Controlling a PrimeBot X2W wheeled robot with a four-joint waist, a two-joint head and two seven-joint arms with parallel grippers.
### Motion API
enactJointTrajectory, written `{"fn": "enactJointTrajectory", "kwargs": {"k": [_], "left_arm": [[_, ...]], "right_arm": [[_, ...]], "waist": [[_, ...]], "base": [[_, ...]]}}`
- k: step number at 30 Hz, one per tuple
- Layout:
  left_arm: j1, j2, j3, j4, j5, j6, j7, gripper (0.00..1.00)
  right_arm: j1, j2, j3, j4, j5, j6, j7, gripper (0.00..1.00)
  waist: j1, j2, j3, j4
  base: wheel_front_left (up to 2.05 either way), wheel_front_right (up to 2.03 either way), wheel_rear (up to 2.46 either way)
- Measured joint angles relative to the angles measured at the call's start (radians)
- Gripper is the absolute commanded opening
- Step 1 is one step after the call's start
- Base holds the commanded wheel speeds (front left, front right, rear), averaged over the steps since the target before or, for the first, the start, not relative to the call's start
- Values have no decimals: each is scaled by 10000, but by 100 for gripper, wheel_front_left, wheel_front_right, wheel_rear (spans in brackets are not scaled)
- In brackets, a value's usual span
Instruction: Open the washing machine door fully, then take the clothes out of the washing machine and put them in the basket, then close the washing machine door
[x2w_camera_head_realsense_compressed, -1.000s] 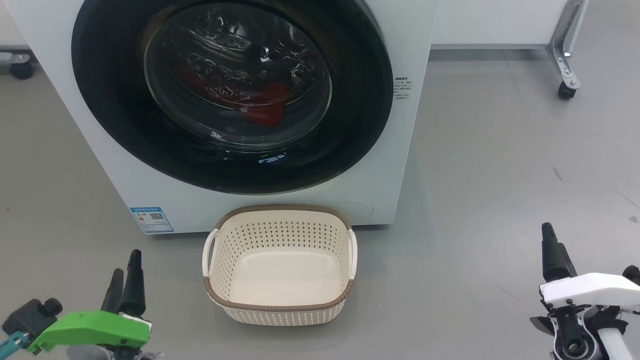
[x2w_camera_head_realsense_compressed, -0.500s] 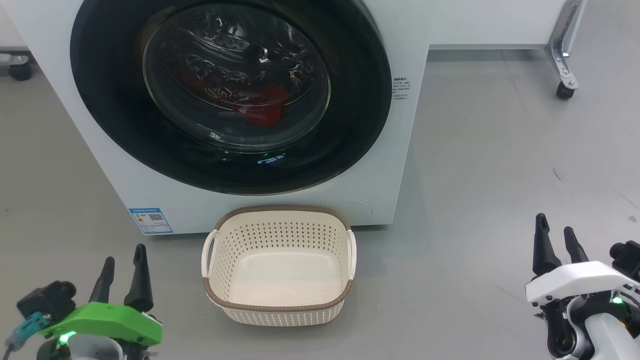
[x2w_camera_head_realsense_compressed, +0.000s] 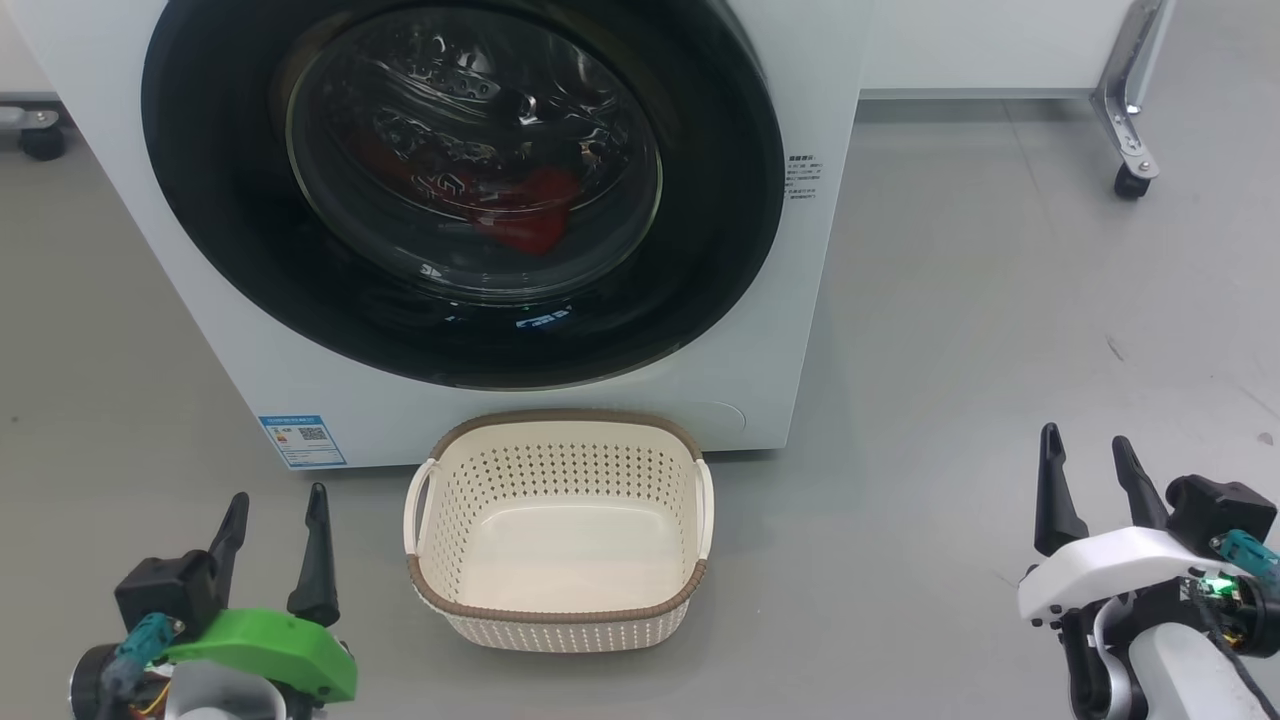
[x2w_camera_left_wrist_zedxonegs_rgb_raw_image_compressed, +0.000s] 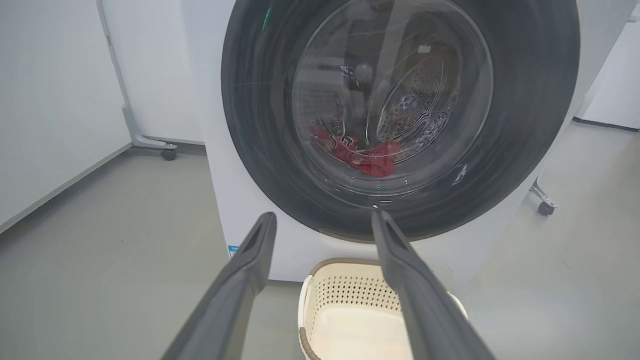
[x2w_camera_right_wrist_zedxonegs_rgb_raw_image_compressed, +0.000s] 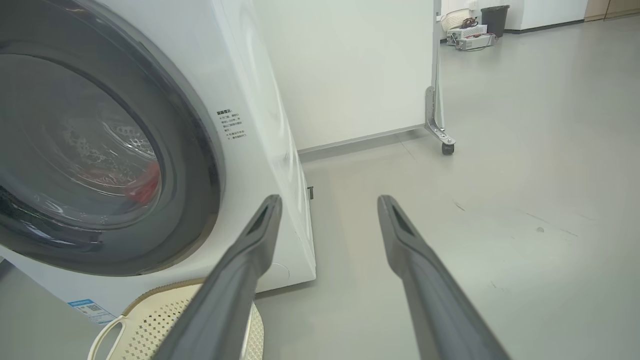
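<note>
Whereas the head view frames the basket (x2w_camera_head_realsense_compressed: 560, 468) whole, wrist views crop it.

White, black, red and cream on a grey floor (x2w_camera_head_realsense_compressed: 950, 330).
The big white front-loading washing machine (x2w_camera_head_realsense_compressed: 815, 320) carries a glossy black round door (x2w_camera_head_realsense_compressed: 220, 230) and a small blue label (x2w_camera_head_realsense_compressed: 303, 440); a bright red garment (x2w_camera_head_realsense_compressed: 530, 215) shows through the clear glass. The cream plastic basket (x2w_camera_head_realsense_compressed: 560, 632) is dotted with rows of holes, with a brown woven-look rim and white handles.

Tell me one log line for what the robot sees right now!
door: shut | red shirt: inside washer | basket: empty, on floor | left claw: open | right claw: open
</note>
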Motion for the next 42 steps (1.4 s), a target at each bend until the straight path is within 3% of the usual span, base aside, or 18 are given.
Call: {"fn": "enactJointTrajectory", "kwargs": {"k": [15, 42], "left_arm": [[0, -215, -109, 71, 1469, 228, -525, 100], [0, -514, 245, 493, 1588, 98, -525, 100]], "right_arm": [[1, 142, 320, 25, -2056, -389, -525, 100], [153, 523, 29, -2, -2337, -468, -541, 100]], "waist": [[0, 0, 21, 14], [0, 0, 56, -50]], "base": [[0, 0, 0], [0, 0, 0]]}}
